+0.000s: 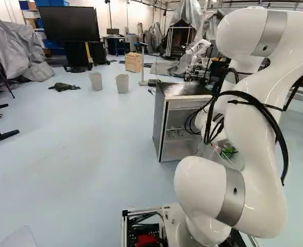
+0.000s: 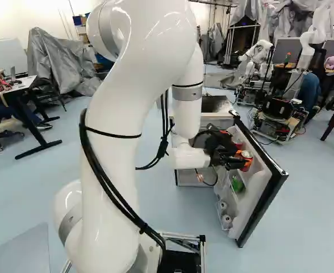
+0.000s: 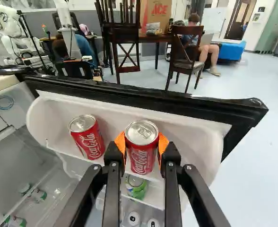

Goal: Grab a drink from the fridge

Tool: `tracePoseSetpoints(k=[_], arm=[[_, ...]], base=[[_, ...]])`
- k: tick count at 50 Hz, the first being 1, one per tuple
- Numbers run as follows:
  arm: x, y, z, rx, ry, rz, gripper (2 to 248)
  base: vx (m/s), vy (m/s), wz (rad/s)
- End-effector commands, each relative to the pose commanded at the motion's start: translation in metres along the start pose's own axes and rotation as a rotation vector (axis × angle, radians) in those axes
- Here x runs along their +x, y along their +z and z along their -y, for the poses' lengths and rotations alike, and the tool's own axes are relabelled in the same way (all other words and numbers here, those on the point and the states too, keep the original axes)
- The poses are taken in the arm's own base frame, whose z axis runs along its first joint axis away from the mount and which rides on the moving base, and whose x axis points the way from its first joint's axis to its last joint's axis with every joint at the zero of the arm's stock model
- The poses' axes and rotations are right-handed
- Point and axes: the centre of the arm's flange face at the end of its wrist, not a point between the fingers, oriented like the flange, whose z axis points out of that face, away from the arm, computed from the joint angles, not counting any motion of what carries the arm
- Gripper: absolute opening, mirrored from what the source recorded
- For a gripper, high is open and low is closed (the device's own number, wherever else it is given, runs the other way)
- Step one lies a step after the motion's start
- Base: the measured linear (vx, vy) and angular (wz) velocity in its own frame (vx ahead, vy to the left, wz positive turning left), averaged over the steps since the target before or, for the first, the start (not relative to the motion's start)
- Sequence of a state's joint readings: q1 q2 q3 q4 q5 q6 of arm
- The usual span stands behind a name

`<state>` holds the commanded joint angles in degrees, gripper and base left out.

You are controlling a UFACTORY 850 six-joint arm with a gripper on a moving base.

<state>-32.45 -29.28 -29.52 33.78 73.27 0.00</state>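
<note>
In the right base view my gripper (image 2: 242, 162) is at the upper shelf of the open fridge door (image 2: 259, 190). The wrist view shows the gripper (image 3: 142, 145) shut on a red can (image 3: 142, 158), an orange pad against each side. The can is upright; whether its base touches the shelf, I cannot tell. A second red can (image 3: 88, 138) leans in the same door shelf (image 3: 49, 124), beside the held one. Below them is a green can (image 3: 136, 187). The fridge body (image 1: 161, 123) stands behind the arm in the left base view.
Small cans (image 2: 226, 220) sit low in the door. The door's black edge (image 3: 148, 98) runs just beyond the shelf. Another robot (image 2: 259, 60) stands farther back. Chairs (image 3: 184, 54) and a seated person are beyond the door. Two bins (image 1: 122, 83) stand on the floor.
</note>
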Motion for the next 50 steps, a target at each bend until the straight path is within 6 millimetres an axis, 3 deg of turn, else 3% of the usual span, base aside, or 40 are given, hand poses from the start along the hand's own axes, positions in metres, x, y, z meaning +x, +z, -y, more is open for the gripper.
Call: tracePoseSetpoints(k=[50], arm=[[-0.004,-0.093,0.008,0.19,-0.08,-0.097,88]], base=[[0.0,0.0,0.0]])
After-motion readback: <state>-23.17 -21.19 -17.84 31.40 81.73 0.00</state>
